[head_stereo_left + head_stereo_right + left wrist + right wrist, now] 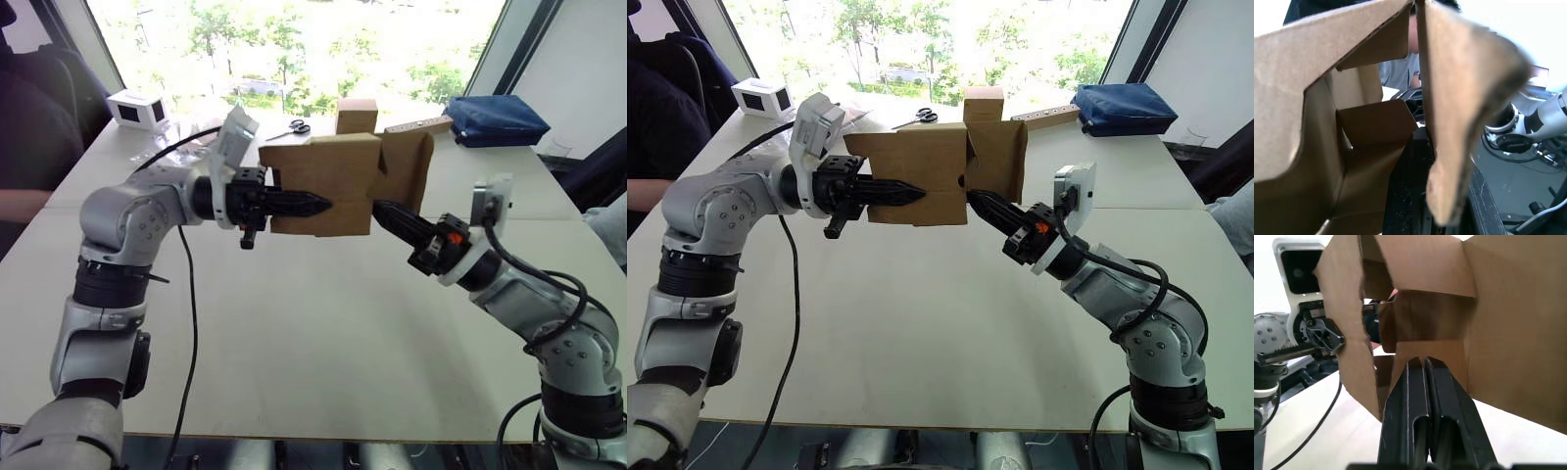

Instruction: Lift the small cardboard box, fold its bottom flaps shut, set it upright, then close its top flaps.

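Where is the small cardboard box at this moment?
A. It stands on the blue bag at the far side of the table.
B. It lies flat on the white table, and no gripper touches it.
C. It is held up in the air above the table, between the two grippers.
C: the small cardboard box hangs clear of the table, with the left gripper on one side and the right gripper at its open end.

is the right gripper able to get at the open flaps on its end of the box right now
Probably yes: the right gripper already points into the small cardboard box at that open end, flaps standing apart, nothing between.
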You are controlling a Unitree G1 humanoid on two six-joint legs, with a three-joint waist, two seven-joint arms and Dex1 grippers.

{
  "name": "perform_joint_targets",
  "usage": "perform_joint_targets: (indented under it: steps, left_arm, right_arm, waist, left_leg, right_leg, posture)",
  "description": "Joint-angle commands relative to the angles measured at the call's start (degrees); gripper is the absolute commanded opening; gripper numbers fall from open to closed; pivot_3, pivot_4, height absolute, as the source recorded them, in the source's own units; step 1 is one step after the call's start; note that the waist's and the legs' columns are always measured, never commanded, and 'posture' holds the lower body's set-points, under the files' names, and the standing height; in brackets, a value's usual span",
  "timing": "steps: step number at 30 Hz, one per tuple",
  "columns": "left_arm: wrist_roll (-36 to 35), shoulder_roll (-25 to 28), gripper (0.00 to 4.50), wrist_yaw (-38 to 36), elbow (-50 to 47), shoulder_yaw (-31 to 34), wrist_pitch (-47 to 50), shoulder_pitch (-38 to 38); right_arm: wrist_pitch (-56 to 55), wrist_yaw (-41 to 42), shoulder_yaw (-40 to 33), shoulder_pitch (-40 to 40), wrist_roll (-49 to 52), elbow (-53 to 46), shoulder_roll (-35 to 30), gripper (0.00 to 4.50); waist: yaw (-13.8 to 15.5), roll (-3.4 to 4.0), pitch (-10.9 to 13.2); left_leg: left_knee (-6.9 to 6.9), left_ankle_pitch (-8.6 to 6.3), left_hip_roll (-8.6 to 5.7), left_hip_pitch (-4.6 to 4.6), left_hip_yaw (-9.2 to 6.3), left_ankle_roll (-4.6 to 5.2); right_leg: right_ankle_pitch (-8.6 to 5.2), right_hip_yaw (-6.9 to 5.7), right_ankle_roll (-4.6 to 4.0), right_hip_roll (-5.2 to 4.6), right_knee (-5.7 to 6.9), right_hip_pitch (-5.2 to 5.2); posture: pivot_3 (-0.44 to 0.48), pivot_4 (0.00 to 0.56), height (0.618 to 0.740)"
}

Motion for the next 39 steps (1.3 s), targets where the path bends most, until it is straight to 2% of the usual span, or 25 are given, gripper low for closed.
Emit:
perform_joint_targets:
  steps: [1,9,17,25,29,32,36,39]
  left_arm:
    - [-0.1,0.3,0.00,-0.4,-0.8,0.3,-1.0,-0.9]
    - [-0.5,-0.3,0.00,-1.9,-1.2,-0.2,-1.3,-2.0]
    - [1.3,0.5,0.00,-2.3,0.3,0.0,-2.8,-2.1]
    - [3.6,0.8,0.00,-2.8,3.1,0.1,-5.1,-2.3]
    - [3.9,0.9,0.00,-3.4,4.1,0.0,-5.5,-2.7]
    - [3.9,0.6,0.00,-3.7,4.6,0.3,-5.7,-3.2]
    - [3.0,0.2,0.00,-3.7,4.2,0.8,-5.1,-3.5]
    - [1.9,0.1,0.00,-3.7,2.9,1.0,-4.1,-3.5]
  right_arm:
    - [0.1,0.5,-0.3,-0.8,2.0,-2.5,-0.1,0.04]
    - [0.9,3.7,2.9,-3.2,0.4,-0.3,-0.1,0.04]
    - [1.2,4.7,1.9,-4.0,-0.2,-0.1,-1.4,0.04]
    - [4.0,4.1,-6.1,0.2,6.2,-3.9,-9.4,0.04]
    - [5.6,3.6,-12.0,-1.2,12.3,-2.2,-15.6,0.04]
    - [5.0,2.7,-16.3,-1.2,16.0,1.3,-17.1,0.04]
    - [1.5,2.4,-18.7,-0.6,11.7,8.1,-14.5,0.04]
    - [-2.4,4.2,-15.6,-1.2,2.9,13.2,-12.9,0.04]
  waist:
    - [-0.1,0.00,0.0]
    - [-0.1,0.00,0.0]
    - [-0.1,0.00,0.0]
    - [0.0,0.00,0.0]
    - [0.0,0.04,0.0]
    - [0.0,0.01,0.0]
    - [0.0,0.01,0.0]
    - [0.0,0.01,0.0]
  left_leg:
    - [0.00,0.00,0.00,0.00,0.01,0.00]
    - [0.00,0.00,0.00,0.00,0.01,0.00]
    - [0.00,0.00,0.00,0.00,0.00,0.00]
    - [0.00,0.00,-0.01,-0.01,0.01,0.00]
    - [0.01,0.00,-0.03,-0.01,0.03,0.00]
    - [0.01,0.00,0.00,0.00,0.00,0.00]
    - [0.01,0.00,-0.01,0.00,0.03,0.01]
    - [0.01,0.00,-0.02,0.00,0.03,0.01]
  right_leg:
    - [0.00,0.00,0.00,0.00,0.00,0.00]
    - [0.00,0.00,0.00,0.00,0.00,0.00]
    - [0.00,0.00,0.00,0.00,0.00,0.00]
    - [0.00,-0.01,0.00,-0.01,-0.01,0.00]
    - [0.00,0.01,0.00,-0.04,-0.01,0.00]
    - [0.00,-0.01,0.00,-0.01,-0.01,0.01]
    - [0.00,0.00,0.00,-0.01,-0.02,0.01]
    - [0.00,0.01,0.00,-0.01,-0.02,0.02]
  posture:
    - [0.000,0.150,0.740]
    - [0.000,0.150,0.740]
    - [0.000,0.150,0.740]
    - [0.000,0.150,0.740]
    - [0.000,0.150,0.740]
    - [0.000,0.150,0.740]
    - [0.000,0.150,0.740]
    - [0.000,0.150,0.740]
